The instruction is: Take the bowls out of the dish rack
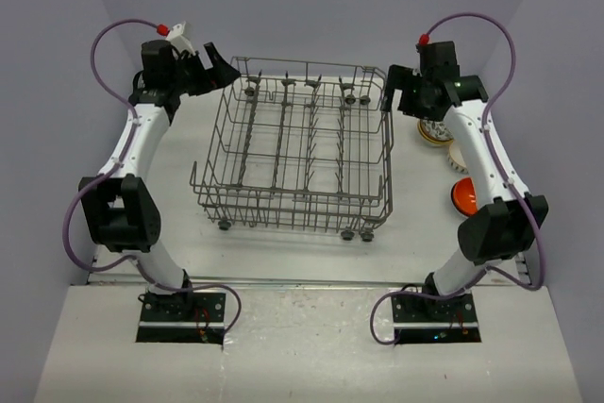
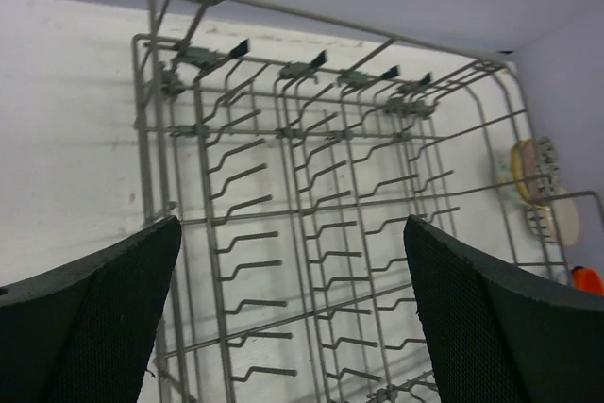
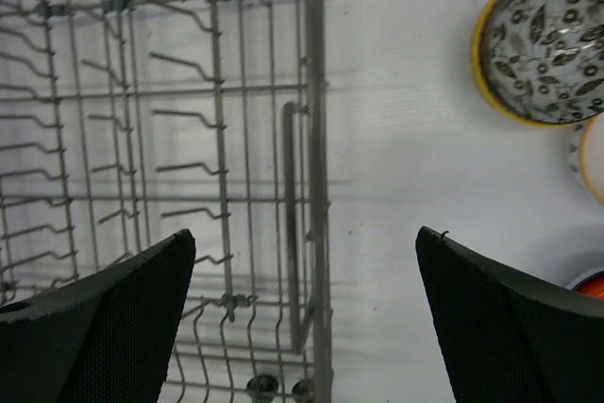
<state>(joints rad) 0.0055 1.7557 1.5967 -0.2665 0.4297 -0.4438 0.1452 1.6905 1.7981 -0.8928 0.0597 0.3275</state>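
The grey wire dish rack (image 1: 297,153) stands mid-table with only bare tines inside. Three bowls sit on the table to its right: a yellow-rimmed patterned one (image 1: 432,132), a whitish one (image 1: 459,156) and an orange one (image 1: 461,196). My left gripper (image 1: 215,65) hovers open over the rack's far left corner, holding nothing. My right gripper (image 1: 395,92) hangs open at the rack's far right corner. In the left wrist view the open gripper (image 2: 293,233) looks down on the rack (image 2: 311,195). In the right wrist view the open gripper (image 3: 305,238) straddles the rack's side rail (image 3: 316,186), with the patterned bowl (image 3: 552,40) beyond.
The rack rests on small wheels (image 1: 224,225). Purple walls close in the table at the back and both sides. A whitish bowl's rim (image 3: 595,158) and the orange bowl's edge (image 3: 590,285) lie at the right border of the right wrist view.
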